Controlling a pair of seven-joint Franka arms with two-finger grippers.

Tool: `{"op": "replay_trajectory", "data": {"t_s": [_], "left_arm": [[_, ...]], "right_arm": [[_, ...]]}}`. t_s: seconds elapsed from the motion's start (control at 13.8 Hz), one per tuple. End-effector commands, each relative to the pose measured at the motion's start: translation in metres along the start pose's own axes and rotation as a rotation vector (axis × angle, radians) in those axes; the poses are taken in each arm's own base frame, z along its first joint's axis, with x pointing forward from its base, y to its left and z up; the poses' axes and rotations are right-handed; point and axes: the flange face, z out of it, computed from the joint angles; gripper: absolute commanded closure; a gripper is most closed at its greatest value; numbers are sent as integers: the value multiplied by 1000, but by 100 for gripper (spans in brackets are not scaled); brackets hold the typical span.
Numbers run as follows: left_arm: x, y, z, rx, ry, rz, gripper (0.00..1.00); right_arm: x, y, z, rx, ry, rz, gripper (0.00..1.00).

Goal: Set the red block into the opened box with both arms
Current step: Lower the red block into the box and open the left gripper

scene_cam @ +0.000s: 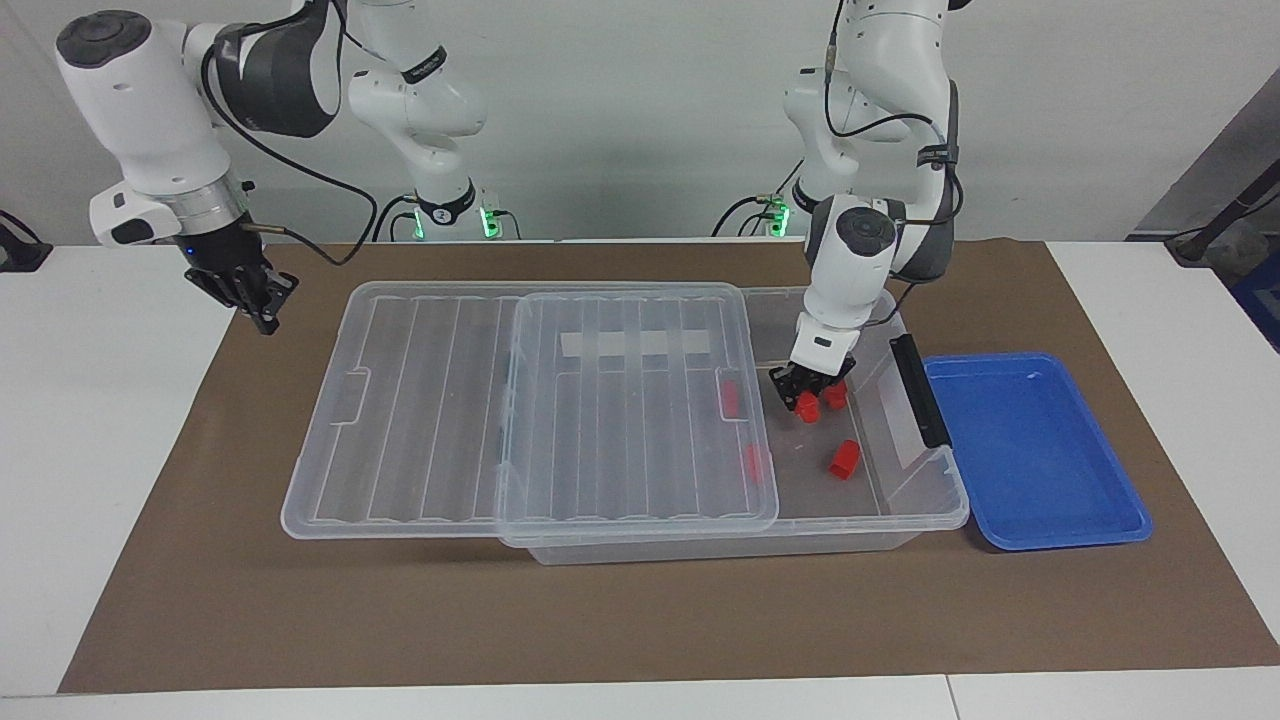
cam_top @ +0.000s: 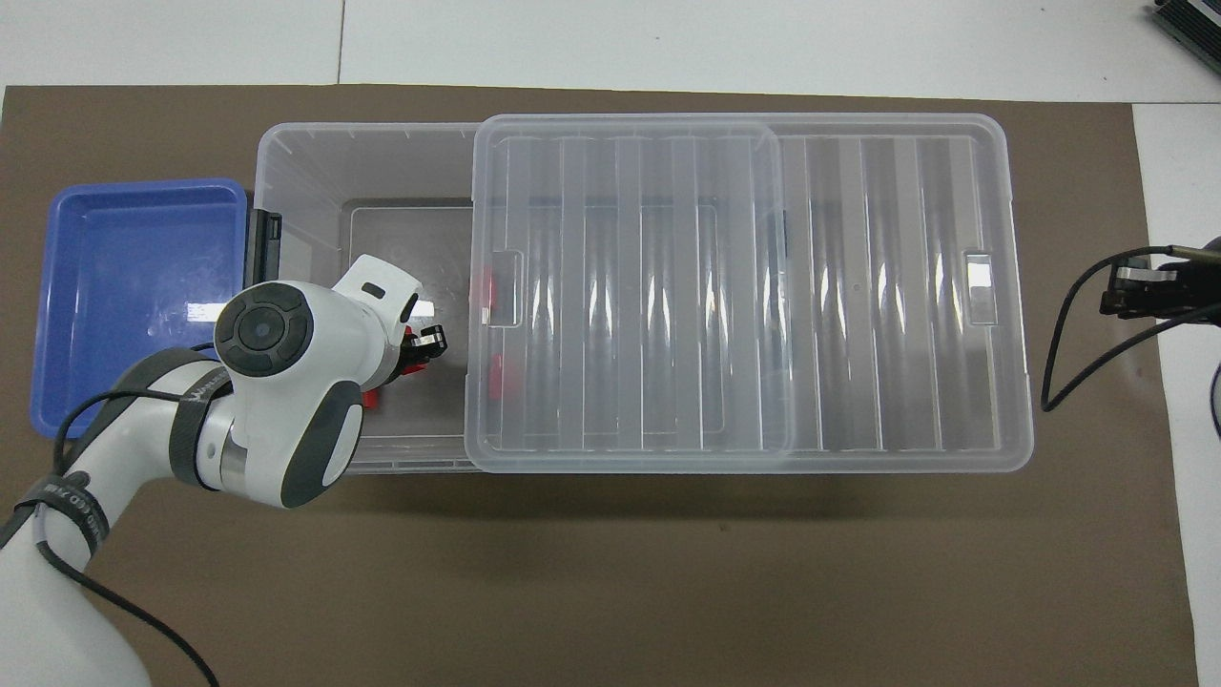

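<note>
The clear box (scene_cam: pixel 930 505) stands open at the left arm's end, its ribbed lid (scene_cam: pixel 420 400) slid toward the right arm's end. My left gripper (scene_cam: pixel 806 392) reaches down inside the open part, shut on a red block (scene_cam: pixel 806 405); whether that block touches the floor I cannot tell. A second red block (scene_cam: pixel 836 396) lies right beside it and a third (scene_cam: pixel 843 459) lies farther from the robots. Two more show through the lid (scene_cam: pixel 730 397). From overhead, the left gripper (cam_top: pixel 420 345) is partly hidden under its own arm. My right gripper (scene_cam: pixel 262 312) hangs shut and empty over the mat's edge, off the lid's end.
An empty blue tray (scene_cam: pixel 1040 450) lies against the box at the left arm's end, next to the box's black handle (scene_cam: pixel 918 390). A brown mat (scene_cam: pixel 640 620) covers the table under everything, with white tabletop at both ends.
</note>
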Motion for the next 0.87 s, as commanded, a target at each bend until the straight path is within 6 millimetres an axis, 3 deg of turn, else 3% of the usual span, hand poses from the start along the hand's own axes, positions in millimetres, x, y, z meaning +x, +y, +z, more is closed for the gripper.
{"op": "replay_trajectory", "data": {"t_s": [0.0, 0.22, 0.43, 0.51, 0.65, 0.72, 0.79], "left_arm": [[-8, 22, 30, 16, 28, 30, 100], [-7, 25, 33, 40, 49, 58, 100], [-8, 25, 37, 55, 53, 77, 99], [-8, 25, 38, 56, 52, 77, 82], [-8, 24, 38, 58, 53, 78, 20], [-8, 24, 38, 59, 52, 78, 14], [-8, 24, 38, 60, 51, 78, 14]], "right_arm": [[-8, 22, 19, 1, 31, -4, 100], [1, 40, 44, -1, 30, -12, 100], [5, 46, 54, -1, 45, 4, 100], [6, 54, 58, -3, 37, 15, 100], [9, 59, 67, -3, 35, 28, 100], [9, 58, 67, -2, 37, 31, 100], [9, 55, 67, -2, 35, 25, 100]]}}
